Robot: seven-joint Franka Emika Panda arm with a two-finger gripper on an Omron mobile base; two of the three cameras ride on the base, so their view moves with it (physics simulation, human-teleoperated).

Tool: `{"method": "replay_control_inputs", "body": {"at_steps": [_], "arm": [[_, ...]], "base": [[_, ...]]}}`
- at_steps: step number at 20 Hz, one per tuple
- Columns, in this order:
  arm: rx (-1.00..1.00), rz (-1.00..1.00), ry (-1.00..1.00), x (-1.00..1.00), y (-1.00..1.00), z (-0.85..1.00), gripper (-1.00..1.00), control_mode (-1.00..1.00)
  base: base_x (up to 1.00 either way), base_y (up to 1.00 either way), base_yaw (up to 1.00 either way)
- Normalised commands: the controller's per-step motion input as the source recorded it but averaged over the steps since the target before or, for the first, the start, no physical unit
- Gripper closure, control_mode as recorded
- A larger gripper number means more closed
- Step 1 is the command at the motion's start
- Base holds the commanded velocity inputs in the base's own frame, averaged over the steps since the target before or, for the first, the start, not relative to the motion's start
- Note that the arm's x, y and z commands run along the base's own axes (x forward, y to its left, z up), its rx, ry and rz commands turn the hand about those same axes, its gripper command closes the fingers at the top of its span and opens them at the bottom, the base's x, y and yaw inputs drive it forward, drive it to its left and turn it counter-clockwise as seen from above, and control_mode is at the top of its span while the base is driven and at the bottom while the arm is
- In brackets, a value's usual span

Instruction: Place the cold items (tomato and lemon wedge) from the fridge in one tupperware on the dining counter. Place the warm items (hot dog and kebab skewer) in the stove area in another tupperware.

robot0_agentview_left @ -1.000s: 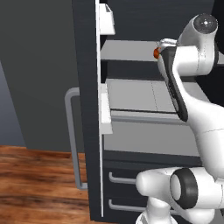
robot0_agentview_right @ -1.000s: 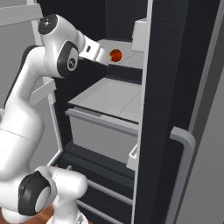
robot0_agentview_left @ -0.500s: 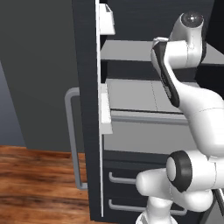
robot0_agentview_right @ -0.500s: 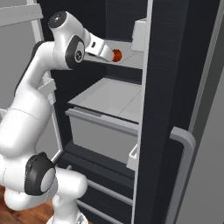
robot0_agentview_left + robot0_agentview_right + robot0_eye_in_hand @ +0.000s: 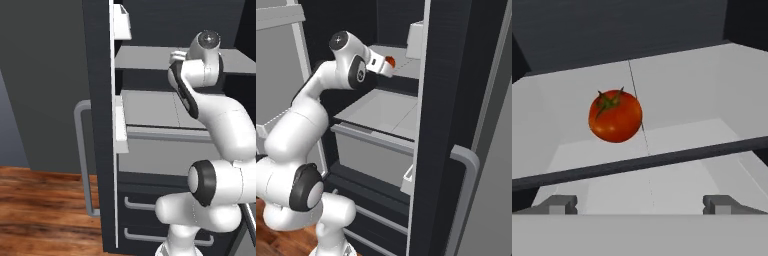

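You have one tomato (image 5: 615, 116) in the open fridge (image 5: 443, 100), sitting on a light grey shelf (image 5: 677, 90) at the height of the arm's wrist, above the big pale drawer bin (image 5: 373, 150). In the right base view it shows as a red spot just past the hand. Your gripper (image 5: 640, 204) stands wide, both tips short of the fruit, gripping nothing.

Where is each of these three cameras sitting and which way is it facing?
Left base view: behind-left of the arm, facing the open fridge; white arm at right.
Right base view: behind-right, same fridge; arm at left, tomato by the wrist.
Hand view: on the hand, facing the tomato; gripper open below.
Shared: fridge shelves.
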Motion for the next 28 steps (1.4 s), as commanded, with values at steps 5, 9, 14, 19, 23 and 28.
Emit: {"method": "replay_control_inputs", "body": {"at_steps": [5, 9, 14, 19, 23, 28], "arm": [[0.03, 0.00, -0.01, 0.38, -0.10, 0.10, -1.00, -1.00], [0.03, 0.00, -0.07, 0.16, 0.00, 0.33, -1.00, -1.00], [0.00, 0.00, 0.00, 0.26, 0.00, 0.02, -1.00, -1.00], [0.00, 0.00, 0.01, 0.51, 0.00, -0.24, -1.00, -1.00], [0.00, 0.00, 0.00, 0.41, -0.01, -0.03, -1.00, -1.00], [0.01, 0.00, 0.04, 0.23, -0.07, -0.05, -1.00, -1.00]], "base": [[0.00, 0.00, 0.00], [0.00, 0.00, 0.00], [0.00, 0.00, 0.00], [0.00, 0.00, 0.00], [0.00, 0.00, 0.00], [0.00, 0.00, 0.00]]}}
